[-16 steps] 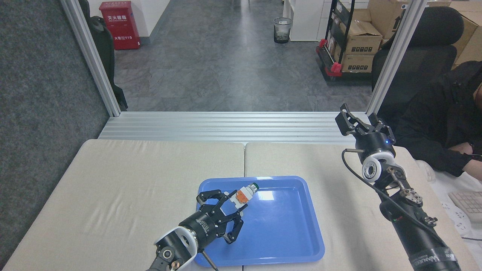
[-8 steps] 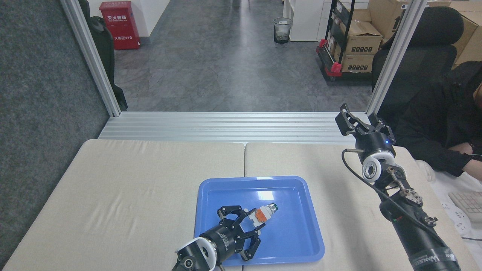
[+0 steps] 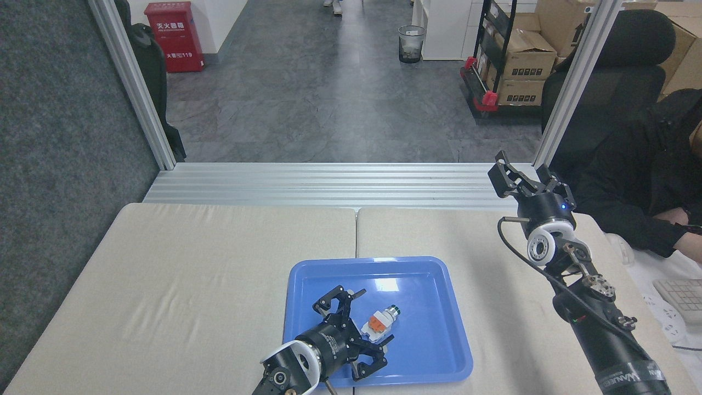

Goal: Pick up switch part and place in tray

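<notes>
The blue tray [image 3: 433,351] lies on the cloth-covered table, slightly right of centre and near the front edge. Inside it, near its middle, the switch part [image 3: 380,320] lies on the tray floor, its white block and orange piece nearest me and its green tip pointing up-right. My left gripper [image 3: 359,329] hovers low over the tray's front left with its fingers spread wide around the part, not pinching it. Far from the tray, my right gripper [image 3: 521,171] stands raised at the table's back right, open and holding nothing.
A person in a black sleeve [image 3: 647,186] sits at the right beside a black chair [image 3: 620,71]. A keyboard [image 3: 683,299] lies at the right edge. Ribbed aluminium rails [image 3: 329,184] run along the table's far edge.
My left gripper carried the switch part down and towards the tray's front, then spread its fingers; the part now rests on the tray floor. The right arm has stayed still.
</notes>
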Robot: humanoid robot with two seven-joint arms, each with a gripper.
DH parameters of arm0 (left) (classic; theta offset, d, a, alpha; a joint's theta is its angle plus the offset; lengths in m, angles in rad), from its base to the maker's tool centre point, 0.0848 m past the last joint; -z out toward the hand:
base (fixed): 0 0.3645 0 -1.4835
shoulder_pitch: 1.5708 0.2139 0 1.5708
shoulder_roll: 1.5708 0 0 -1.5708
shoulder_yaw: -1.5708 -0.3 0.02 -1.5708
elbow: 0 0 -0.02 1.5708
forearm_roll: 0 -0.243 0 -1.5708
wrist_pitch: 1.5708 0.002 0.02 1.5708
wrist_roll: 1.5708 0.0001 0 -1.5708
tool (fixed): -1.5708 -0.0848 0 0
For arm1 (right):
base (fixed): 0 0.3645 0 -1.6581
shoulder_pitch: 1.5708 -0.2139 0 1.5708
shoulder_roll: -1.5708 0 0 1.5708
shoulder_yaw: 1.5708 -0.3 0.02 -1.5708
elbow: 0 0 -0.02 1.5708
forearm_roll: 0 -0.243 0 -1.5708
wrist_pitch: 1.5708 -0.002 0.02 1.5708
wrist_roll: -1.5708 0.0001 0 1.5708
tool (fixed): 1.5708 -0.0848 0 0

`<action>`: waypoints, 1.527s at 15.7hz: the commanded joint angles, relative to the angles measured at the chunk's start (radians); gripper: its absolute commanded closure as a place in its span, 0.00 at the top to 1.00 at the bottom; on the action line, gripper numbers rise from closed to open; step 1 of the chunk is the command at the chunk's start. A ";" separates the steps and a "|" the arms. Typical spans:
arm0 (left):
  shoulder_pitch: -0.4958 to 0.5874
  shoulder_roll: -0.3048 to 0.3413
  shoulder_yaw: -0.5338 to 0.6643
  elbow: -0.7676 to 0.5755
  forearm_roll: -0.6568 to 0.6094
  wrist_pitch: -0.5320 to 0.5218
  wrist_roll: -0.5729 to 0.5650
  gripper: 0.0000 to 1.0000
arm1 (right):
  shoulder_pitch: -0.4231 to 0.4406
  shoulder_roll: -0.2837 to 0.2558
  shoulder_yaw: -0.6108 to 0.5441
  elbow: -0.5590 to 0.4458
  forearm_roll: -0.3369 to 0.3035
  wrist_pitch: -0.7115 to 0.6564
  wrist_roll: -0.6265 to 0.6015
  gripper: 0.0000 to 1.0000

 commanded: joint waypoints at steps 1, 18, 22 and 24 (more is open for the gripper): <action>-0.046 -0.034 0.194 -0.140 0.145 0.053 0.001 0.99 | 0.000 0.000 0.000 0.000 0.000 0.001 0.000 0.99; -0.226 0.071 0.502 0.232 0.448 0.575 0.086 0.99 | 0.000 0.000 0.000 0.000 0.000 0.001 0.000 0.99; -0.237 0.074 0.502 0.225 0.450 0.571 0.081 0.99 | 0.000 0.000 0.000 0.000 0.000 0.001 0.000 0.99; -0.238 0.085 0.502 0.224 0.457 0.565 0.083 1.00 | 0.000 0.000 0.000 0.000 0.000 0.001 0.000 0.99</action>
